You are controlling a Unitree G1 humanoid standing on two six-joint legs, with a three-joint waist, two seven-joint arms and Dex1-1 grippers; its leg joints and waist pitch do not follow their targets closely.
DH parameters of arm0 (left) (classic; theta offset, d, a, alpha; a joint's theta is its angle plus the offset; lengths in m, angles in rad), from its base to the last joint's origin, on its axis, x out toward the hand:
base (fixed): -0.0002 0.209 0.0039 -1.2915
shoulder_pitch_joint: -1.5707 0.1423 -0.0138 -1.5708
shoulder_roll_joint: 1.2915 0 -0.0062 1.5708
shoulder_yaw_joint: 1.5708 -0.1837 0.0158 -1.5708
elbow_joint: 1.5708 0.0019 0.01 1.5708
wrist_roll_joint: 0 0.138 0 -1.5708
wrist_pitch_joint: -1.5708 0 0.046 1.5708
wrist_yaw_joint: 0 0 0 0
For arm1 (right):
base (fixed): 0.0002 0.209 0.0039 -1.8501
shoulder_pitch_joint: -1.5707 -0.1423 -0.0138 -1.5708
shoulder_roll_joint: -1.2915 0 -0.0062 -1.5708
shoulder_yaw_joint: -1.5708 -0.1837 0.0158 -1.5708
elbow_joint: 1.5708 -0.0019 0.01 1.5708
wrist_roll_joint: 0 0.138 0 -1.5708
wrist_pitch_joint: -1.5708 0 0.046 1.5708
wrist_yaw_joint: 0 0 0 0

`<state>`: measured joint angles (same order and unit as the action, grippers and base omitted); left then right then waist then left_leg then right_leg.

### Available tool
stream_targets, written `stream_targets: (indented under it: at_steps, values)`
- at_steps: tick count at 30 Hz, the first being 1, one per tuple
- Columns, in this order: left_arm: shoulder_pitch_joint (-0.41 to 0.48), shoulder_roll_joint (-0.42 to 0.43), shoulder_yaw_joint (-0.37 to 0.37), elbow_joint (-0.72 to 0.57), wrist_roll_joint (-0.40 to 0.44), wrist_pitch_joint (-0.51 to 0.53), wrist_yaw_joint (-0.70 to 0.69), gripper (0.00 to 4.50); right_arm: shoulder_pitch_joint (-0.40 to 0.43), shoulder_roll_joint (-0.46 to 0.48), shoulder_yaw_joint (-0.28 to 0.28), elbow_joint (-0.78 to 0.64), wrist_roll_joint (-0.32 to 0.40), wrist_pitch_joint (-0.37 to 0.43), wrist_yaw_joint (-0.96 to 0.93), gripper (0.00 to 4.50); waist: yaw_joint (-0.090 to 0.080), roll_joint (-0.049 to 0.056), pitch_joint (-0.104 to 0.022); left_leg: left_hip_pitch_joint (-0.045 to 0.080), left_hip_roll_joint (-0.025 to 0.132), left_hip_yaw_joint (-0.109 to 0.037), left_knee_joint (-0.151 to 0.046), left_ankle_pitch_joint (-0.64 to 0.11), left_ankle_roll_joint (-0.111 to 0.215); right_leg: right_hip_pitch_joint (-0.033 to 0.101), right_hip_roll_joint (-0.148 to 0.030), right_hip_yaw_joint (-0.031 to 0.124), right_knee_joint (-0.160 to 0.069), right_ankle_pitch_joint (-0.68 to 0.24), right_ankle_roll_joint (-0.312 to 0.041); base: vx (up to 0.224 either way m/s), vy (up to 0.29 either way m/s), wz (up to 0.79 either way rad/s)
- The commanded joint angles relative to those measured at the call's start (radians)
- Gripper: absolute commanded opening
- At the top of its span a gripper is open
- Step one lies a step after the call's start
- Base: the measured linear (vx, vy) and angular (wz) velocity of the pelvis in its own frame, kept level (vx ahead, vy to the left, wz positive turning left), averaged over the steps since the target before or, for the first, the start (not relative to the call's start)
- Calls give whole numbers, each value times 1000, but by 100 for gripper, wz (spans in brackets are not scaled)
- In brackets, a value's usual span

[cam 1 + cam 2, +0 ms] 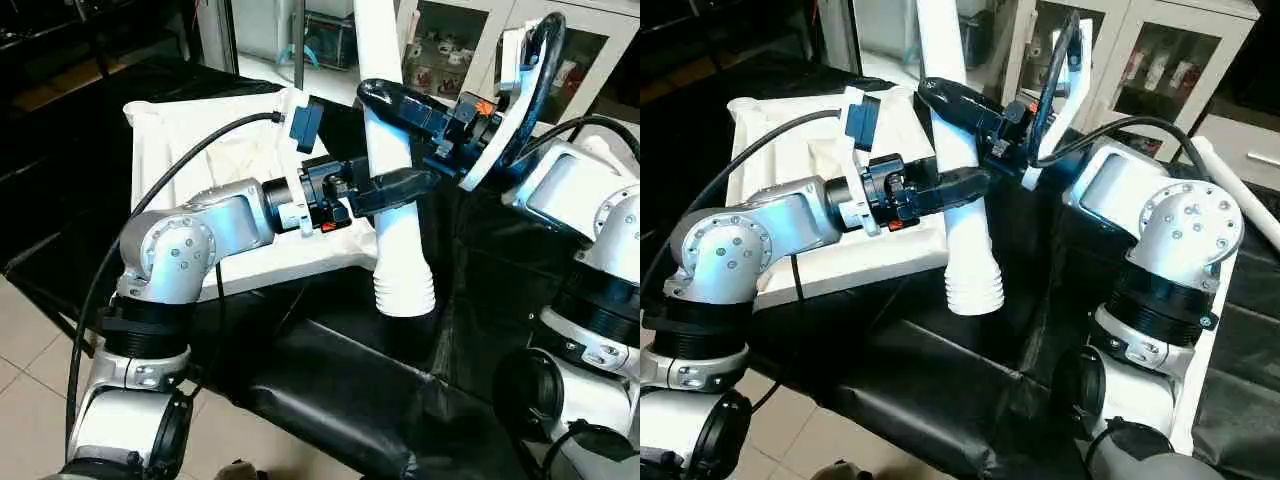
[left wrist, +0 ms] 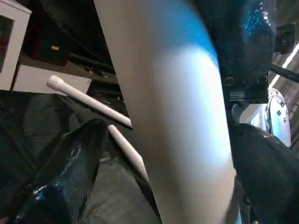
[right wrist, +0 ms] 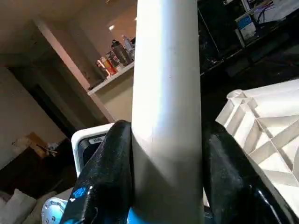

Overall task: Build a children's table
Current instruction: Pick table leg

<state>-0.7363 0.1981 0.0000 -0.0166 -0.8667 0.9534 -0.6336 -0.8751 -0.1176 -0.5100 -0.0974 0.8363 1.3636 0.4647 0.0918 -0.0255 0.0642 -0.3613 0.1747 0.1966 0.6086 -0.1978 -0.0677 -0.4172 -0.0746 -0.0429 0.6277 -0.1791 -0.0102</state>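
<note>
The white tabletop lies upside down on the black-covered work table, ribs facing up. One white leg stands nearly upright by its near right corner, ribbed end downward. Whether that end touches the corner socket I cannot tell. My right gripper is shut on the leg higher up, and in the right wrist view both fingers press against the tube. My left gripper reaches in lower down and stands open around the leg. There is a gap between one finger and the tube.
Two more white legs lie on the black cover to my right, one by my right arm. Glass-door cabinets stand behind the table. Tiled floor lies below the table's left edge.
</note>
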Motion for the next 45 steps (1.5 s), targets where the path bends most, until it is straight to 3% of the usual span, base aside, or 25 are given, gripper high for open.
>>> stream_targets:
  at_steps: [1, 13, 19, 20, 21, 25, 30, 33, 35, 37, 45]
  values:
    - [-17, 1, -5, -5, 4, 9, -9, 412, 5, -10, 5, -19, 26, -6, -2, 165, 3, 4, -79, 6, 35, -19, -69, -61, -44, 64, -53, 42, -65, -120, -157, 0, 0, 0]
    - [-22, -21, 35, 24, 1, 0, 29, 330, 17, -24, 26, -29, 44, -28, -12, 164, 4, 4, -80, 5, 35, -20, -68, -59, -42, 65, -53, 41, -64, -109, -161, 0, 0, 0]
    - [-26, -25, 59, 23, 9, -13, 59, 272, 35, -40, 71, -51, -12, -138, -14, 164, 2, 5, -79, 5, 35, -20, -67, -64, -42, 65, -53, 41, -65, -110, -159, 0, 0, 0]
    - [-25, -24, 65, 18, 10, -17, 66, 260, 35, -37, 70, -48, -11, -149, -16, 220, 2, 5, -78, 5, 35, -20, -68, -69, -41, 65, -52, 41, -66, -117, -160, 0, 0, 0]
    - [-24, -23, 66, 16, 11, -17, 69, 260, 33, -32, 64, -41, -6, -152, -18, 220, 2, 0, -78, 4, 35, -19, -68, -71, -39, 66, -53, 41, -67, -122, -160, 0, 0, 0]
    - [-14, -13, 55, 7, 26, -21, 64, 226, 26, -31, 60, -25, 0, -170, -24, 252, 2, 1, -79, 5, 35, -20, -68, -65, -32, 65, -51, 41, -66, -118, -155, 0, 0, 0]
    - [-9, -9, 44, -1, 35, -26, 57, 199, 18, -43, 97, -15, -63, -260, -54, 288, 0, 4, -79, 5, 35, -19, -66, -47, -35, 62, -51, 40, -62, -93, -164, 0, 0, 0]
    - [-4, -10, 36, -8, 38, -40, 41, 196, -6, -34, 79, 40, -110, -311, -129, 321, -2, 4, -79, 4, 34, -18, -66, -52, -33, 63, -52, 41, -62, -96, -170, 0, 0, 0]
    - [12, -12, 28, -35, 26, -57, 4, 196, -38, -31, 12, 120, -142, -381, -213, 345, -3, 6, -80, 5, 33, -18, -66, -58, -37, 62, -51, 41, -63, -102, -170, 0, 0, 0]
    - [17, -14, 30, -44, 22, -61, -2, 196, -47, -36, -18, 149, -144, -424, -232, 349, -4, 4, -79, 7, 33, -16, -66, -72, -40, 59, -51, 41, -65, -118, -168, 0, 0, 0]
    - [21, -8, 45, -29, 47, -79, 13, 195, -30, -122, -52, 189, -158, -508, -230, 351, -1, 2, -83, 2, 31, -16, -61, -29, -6, 68, -48, 39, -56, -27, -179, 0, 0, 0]
